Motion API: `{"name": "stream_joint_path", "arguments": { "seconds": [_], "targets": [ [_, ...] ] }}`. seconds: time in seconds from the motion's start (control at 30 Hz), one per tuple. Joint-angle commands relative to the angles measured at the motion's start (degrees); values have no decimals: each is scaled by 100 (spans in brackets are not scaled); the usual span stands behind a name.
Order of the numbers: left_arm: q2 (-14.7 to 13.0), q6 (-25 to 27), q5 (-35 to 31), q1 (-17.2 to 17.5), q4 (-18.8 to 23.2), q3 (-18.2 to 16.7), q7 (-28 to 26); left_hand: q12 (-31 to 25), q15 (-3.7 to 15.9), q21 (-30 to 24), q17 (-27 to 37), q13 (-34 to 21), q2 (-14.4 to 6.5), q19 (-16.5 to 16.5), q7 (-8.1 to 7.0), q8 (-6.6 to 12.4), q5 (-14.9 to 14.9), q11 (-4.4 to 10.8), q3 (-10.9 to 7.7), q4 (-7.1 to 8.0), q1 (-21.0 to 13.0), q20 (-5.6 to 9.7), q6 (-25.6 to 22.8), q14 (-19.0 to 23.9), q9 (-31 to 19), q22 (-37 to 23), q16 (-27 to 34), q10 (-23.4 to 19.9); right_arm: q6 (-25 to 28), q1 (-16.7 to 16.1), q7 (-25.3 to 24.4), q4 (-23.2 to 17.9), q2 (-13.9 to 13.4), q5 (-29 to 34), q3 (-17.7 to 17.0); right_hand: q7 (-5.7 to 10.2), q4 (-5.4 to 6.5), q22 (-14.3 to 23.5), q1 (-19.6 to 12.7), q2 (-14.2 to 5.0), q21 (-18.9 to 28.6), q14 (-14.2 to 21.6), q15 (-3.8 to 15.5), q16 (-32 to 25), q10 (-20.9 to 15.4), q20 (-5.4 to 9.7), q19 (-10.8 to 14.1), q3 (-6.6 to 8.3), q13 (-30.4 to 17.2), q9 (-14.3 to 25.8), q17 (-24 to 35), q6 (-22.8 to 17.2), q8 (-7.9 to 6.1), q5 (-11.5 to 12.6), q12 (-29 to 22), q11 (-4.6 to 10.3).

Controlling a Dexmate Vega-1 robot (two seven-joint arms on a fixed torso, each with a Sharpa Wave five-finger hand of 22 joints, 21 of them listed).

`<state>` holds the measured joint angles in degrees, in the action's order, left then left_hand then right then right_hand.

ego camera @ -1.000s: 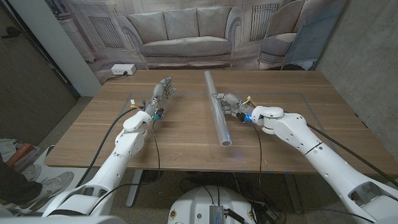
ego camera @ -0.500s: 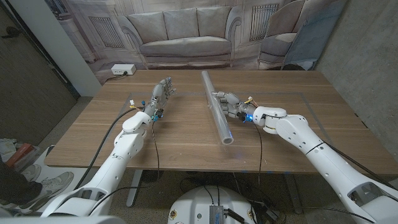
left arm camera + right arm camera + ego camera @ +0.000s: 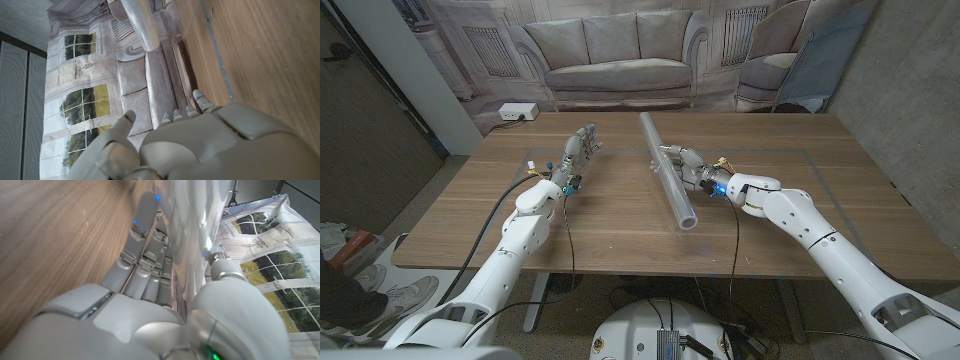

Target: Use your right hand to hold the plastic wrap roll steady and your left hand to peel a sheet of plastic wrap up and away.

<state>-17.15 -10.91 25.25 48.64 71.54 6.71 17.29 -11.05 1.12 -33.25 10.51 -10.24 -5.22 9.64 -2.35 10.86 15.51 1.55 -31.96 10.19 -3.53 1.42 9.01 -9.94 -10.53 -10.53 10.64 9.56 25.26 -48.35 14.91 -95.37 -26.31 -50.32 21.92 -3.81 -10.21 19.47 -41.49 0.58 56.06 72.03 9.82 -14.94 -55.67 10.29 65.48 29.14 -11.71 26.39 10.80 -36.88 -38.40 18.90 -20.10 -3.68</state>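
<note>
On the left side of the table point(image 3: 620, 215), the left hand point(image 3: 578, 152) is held up with its fingers apart, and nothing is held in it. It looks to be kept ready for peeling, a step not yet begun. Well apart from it, toward the middle, the plastic wrap roll point(image 3: 665, 170) is held up above the wood, slanted. Just beside the roll, the right hand point(image 3: 687, 165) is wrapped around it, thumb on one side and fingers point(image 3: 145, 260) on the other, probably so the roll cannot turn or slide.
</note>
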Motion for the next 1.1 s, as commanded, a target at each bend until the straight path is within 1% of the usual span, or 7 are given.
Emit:
{"name": "stream_joint_path", "arguments": {
  "seconds": [0.03,0.1,0.27,0.5,0.77,0.93,1.1],
  "targets": [
    [8,-14,15,-65,-105,0,17,-35,-14,10,13,-26,-448,5,-16,8,-24,-3,-36,11,15,-18,-2,-129,-10,-17,34,12,-69,16,292,304,202,-215,-106,-24,706,81,-809,-902,78,271,190,40,-67,266,46,926,5,-7,19,39,6,43,38,-32],
    [-1,-24,-13,-81,-122,12,30,-36,-15,12,13,-26,-448,6,-16,9,-24,3,-36,11,15,-19,-6,-129,-10,-17,34,10,-87,28,365,367,232,-239,-120,-63,789,160,-671,-838,128,287,178,59,-90,262,5,873,5,-33,21,44,18,38,62,-49],
    [19,-32,-27,-127,-183,10,43,-36,-16,15,13,-26,-447,1,-16,9,-24,1,-37,11,16,-16,-6,-127,-10,-17,35,9,-136,28,466,482,308,-271,-157,-89,851,220,-578,-820,166,282,173,80,-93,262,-21,853,4,-54,21,8,14,40,88,-79],
    [34,-20,-55,-180,-230,15,67,-35,-20,21,13,-26,-447,1,-22,8,-25,-4,-38,11,16,-22,-4,-135,-10,-17,31,12,-229,-7,598,625,419,-323,-235,-157,1149,436,-41,-549,277,235,140,158,-88,250,-115,645,-10,-151,20,24,72,-27,186,-185],
    [58,13,-102,-232,-262,27,62,-33,-12,30,13,-26,-448,2,-23,7,-26,0,-39,12,17,-18,-4,-138,-10,-18,30,17,-329,-39,703,720,482,-310,-282,-268,1545,656,663,-258,331,179,113,215,-61,250,-177,388,-78,-301,22,192,236,-281,278,-283],
    [52,40,-133,-245,-242,34,60,-36,-16,36,13,-26,-449,4,-26,6,-26,0,-40,12,18,-19,-1,-142,-10,-18,29,12,-401,-67,742,737,484,-260,-294,-337,1747,760,1086,-43,325,97,-33,250,-25,239,-199,226,-111,-403,18,361,381,-469,327,-366],
    [53,60,-144,-256,-224,40,70,-35,-19,42,13,-26,-450,7,-25,4,-27,-1,-42,12,18,-22,4,-142,-10,-18,30,13,-505,-103,761,730,478,-189,-296,-358,1854,800,1365,92,278,-40,-146,293,57,231,-249,127,-127,-477,18,509,501,-588,379,-400]
  ]
}}
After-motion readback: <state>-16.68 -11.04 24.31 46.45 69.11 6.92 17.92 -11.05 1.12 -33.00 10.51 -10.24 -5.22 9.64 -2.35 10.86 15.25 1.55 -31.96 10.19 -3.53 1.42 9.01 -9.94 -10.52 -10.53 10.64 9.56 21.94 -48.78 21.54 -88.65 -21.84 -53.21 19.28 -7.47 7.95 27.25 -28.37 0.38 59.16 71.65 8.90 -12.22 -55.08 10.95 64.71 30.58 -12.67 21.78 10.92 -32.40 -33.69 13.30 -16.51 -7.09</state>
